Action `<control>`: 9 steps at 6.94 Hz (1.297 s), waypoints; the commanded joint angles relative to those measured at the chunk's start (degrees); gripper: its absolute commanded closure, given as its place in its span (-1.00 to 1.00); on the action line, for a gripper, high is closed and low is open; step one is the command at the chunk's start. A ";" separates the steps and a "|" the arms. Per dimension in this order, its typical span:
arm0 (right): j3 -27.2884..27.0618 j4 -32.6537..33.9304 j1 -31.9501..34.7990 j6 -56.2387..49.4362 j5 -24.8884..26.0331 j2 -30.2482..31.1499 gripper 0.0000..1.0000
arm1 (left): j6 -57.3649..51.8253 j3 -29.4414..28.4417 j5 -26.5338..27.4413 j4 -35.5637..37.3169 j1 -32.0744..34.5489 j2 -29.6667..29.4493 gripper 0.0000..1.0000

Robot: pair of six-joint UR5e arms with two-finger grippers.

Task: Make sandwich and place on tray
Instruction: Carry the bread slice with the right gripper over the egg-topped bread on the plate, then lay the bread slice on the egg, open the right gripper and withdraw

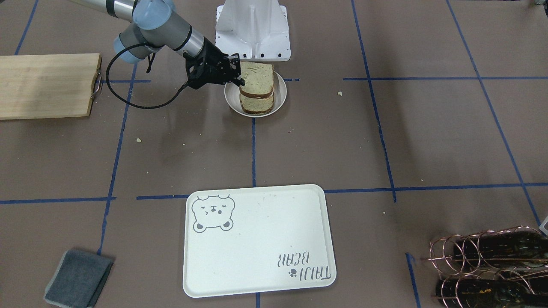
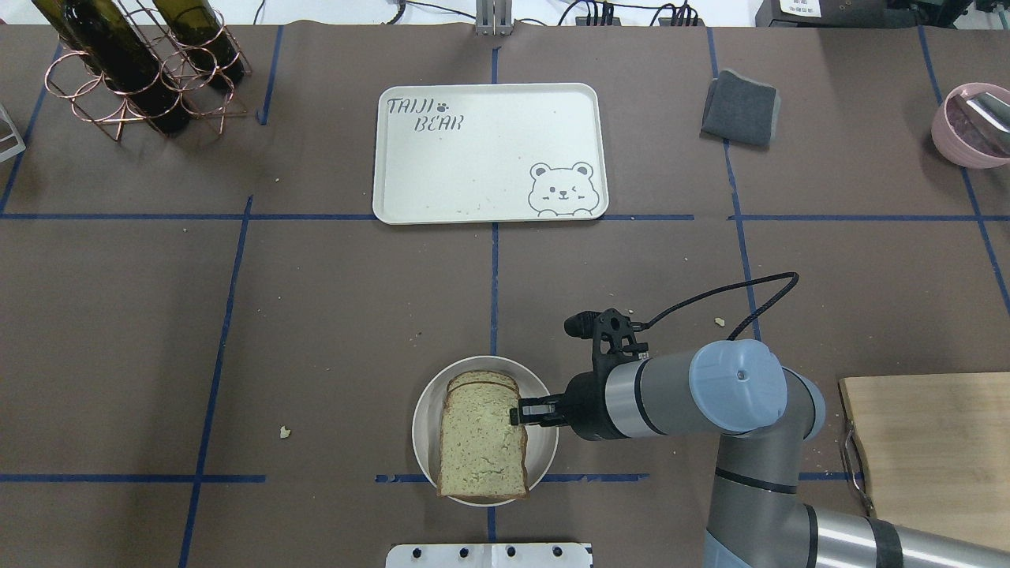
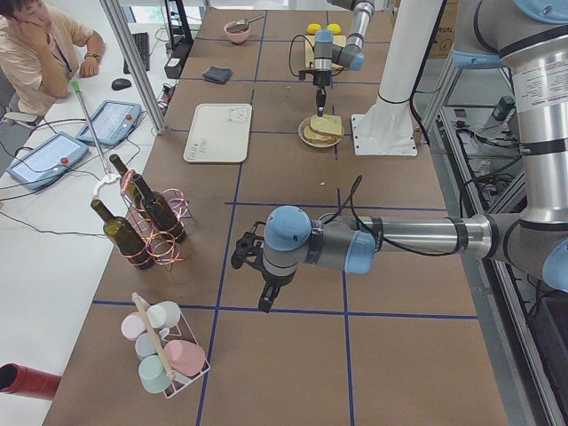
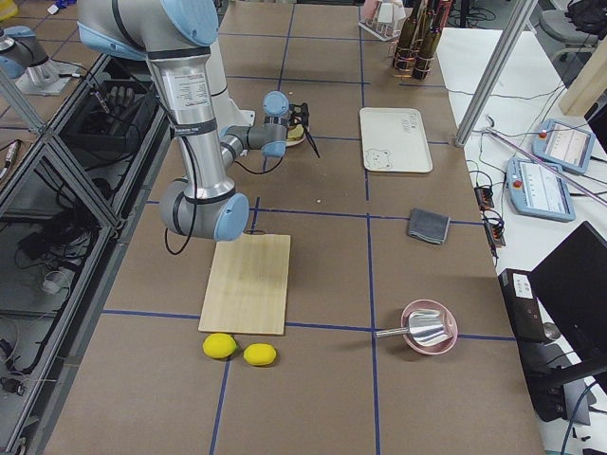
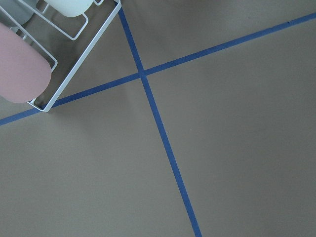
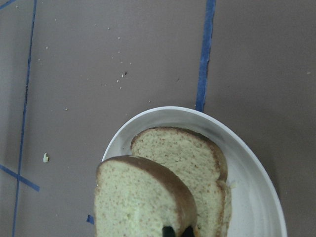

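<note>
A round white plate (image 1: 281,92) near the robot's base holds two bread slices with brown crusts. The lower slice (image 1: 257,106) lies flat. The upper slice (image 1: 257,77) is raised and tilted over it, overlapping it in the overhead view (image 2: 481,451). My right gripper (image 1: 241,79) is shut on the upper slice's edge; its fingertips (image 6: 169,230) pinch the crust. No egg shows. The cream tray (image 1: 257,239) with the bear drawing lies bare across the table. My left gripper (image 3: 266,300) shows only in the exterior left view, far from the plate; it is open.
A wooden cutting board (image 1: 43,85) lies beside the right arm. A grey cloth (image 1: 79,278), a wire rack of bottles (image 1: 492,261), a pink bowl (image 2: 970,126), two lemons (image 4: 237,349) and a cup rack (image 5: 29,54) sit around the table. Crumbs dot the mat.
</note>
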State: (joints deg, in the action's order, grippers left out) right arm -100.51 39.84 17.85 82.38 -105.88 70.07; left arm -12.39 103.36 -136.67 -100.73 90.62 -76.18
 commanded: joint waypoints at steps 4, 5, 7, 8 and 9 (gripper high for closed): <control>-0.04 7.34 2.35 -1.08 0.24 -2.74 -1.00 | 0.00 0.00 0.00 0.01 0.00 0.07 -1.00; -1.52 11.97 4.27 -1.17 -1.85 -2.83 -1.00 | 0.00 0.09 -0.18 0.01 0.00 0.07 -1.00; -4.77 19.87 9.28 -2.22 -5.64 -2.66 -1.00 | 0.00 0.17 -0.97 -1.30 0.00 -0.11 -1.00; -7.05 28.45 12.35 -7.36 -7.13 -2.74 -1.00 | 0.17 0.35 -0.62 -4.01 -0.18 -0.55 -1.00; -8.03 37.15 18.30 -14.81 -11.23 -2.48 -1.00 | 0.18 0.96 -0.70 -8.04 -0.18 -1.94 -1.00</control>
State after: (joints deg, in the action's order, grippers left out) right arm -106.81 66.89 30.21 75.06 -113.21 67.40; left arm -12.27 103.79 -137.40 -104.73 90.50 -76.90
